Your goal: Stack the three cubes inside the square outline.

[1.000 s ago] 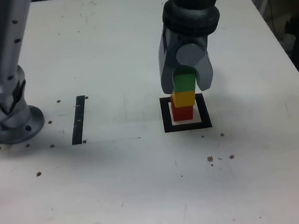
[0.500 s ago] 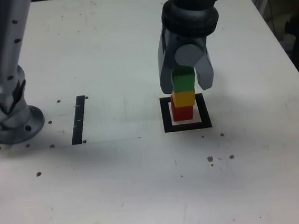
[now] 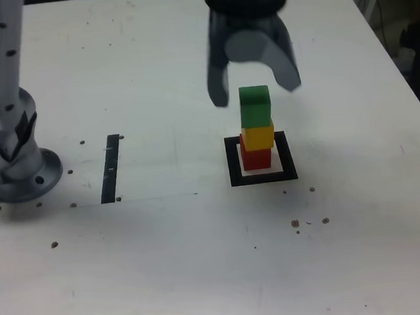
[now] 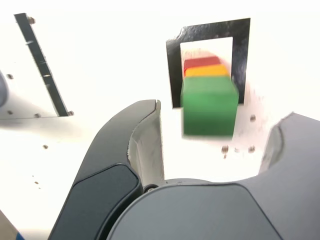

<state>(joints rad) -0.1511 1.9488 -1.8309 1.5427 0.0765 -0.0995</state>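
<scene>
Green cube [image 3: 255,107] tops yellow [image 3: 257,137] and red [image 3: 256,157] inside the square outline [image 3: 233,163] — we judge them light, rigid, easily toppled; grab flat sides. Gripper [image 3: 255,91] above, jaws spread, holding nothing.

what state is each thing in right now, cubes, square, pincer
green cube: top of the stack, free of the pincer
yellow cube: middle, resting on the red one
red cube: bottom, inside the square
square outline: flat on the table, holding the stack
pincer: open, above the stack, touching nothing
black tape strip: flat on the table, apart from the square
</scene>
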